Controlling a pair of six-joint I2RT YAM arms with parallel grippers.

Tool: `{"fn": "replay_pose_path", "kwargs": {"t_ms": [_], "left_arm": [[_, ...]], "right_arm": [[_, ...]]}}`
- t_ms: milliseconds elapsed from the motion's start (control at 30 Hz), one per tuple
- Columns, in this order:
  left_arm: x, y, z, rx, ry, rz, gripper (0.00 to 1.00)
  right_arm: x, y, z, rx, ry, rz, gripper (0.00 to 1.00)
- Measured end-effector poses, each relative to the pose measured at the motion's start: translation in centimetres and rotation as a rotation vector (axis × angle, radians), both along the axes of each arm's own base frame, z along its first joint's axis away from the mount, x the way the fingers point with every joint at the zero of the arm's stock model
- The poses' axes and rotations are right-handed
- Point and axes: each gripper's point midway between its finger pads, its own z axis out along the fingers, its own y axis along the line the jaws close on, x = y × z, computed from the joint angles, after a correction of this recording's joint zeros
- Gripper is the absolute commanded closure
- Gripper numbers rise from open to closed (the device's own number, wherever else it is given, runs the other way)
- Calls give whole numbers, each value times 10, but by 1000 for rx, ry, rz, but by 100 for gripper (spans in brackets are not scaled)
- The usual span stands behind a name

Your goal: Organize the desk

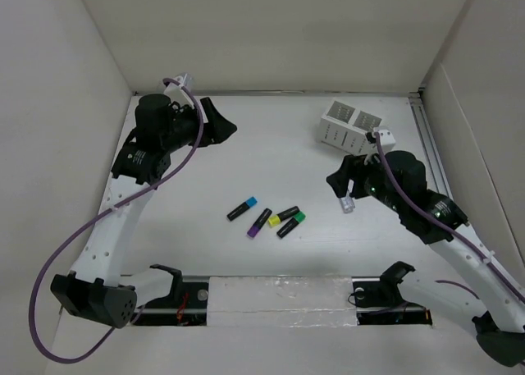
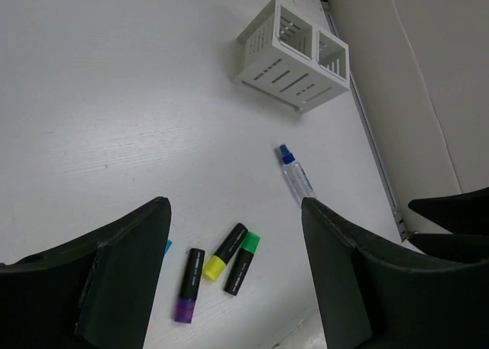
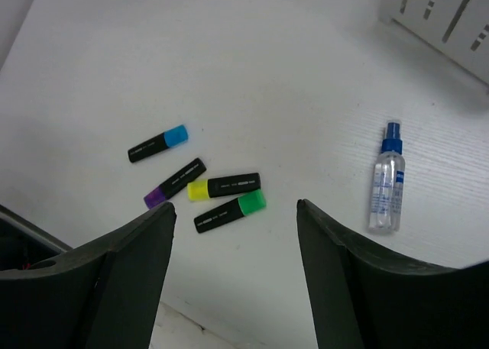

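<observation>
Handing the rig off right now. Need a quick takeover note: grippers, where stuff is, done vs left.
Grippers: left gripper and right gripper are both open and empty, raised over the desk.
Things: lying loose front-centre are the blue highlighter, purple highlighter, yellow highlighter and green highlighter. The spray bottle lies flat to their right, by the right gripper. The white holder stands at the far right, with nothing visible inside.
Done: nothing put away yet.
Left: all five items, probably into the holder.
</observation>
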Motion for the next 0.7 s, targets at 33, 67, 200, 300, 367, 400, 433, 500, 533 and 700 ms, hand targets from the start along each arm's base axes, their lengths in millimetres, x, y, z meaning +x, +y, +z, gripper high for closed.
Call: {"fn": "replay_pose_path", "kwargs": {"t_ms": [33, 67, 200, 300, 367, 400, 433, 500, 533, 700], "left_arm": [[0, 0, 1, -6, 2, 5, 34], [0, 1, 2, -11, 4, 12, 34], [-1, 1, 6, -24, -3, 18, 44], [0, -1, 9, -29, -12, 11, 57], [0, -2, 11, -33, -22, 6, 73], [1, -2, 12, -32, -29, 5, 87], [0, -1, 14, -33, -37, 6, 95], [-2, 1, 15, -25, -61, 12, 100], [-6, 4, 14, -16, -71, 16, 100], [-35, 0, 7, 47, -124, -7, 100]], "right_arm": [[-2, 2, -4, -3, 7, 15, 31], [-3, 3, -5, -9, 8, 31, 32], [-1, 12, -3, -30, 3, 89, 52], [5, 18, 2, -35, 2, 100, 97], [9, 22, 0, -27, 13, 91, 100], [11, 23, -3, -31, 24, 88, 100], [14, 23, -7, -36, 38, 80, 100], [19, 24, -17, -45, 67, 52, 100], [23, 24, -24, -49, 78, 34, 100], [32, 12, -77, -119, 186, -83, 64]]}}
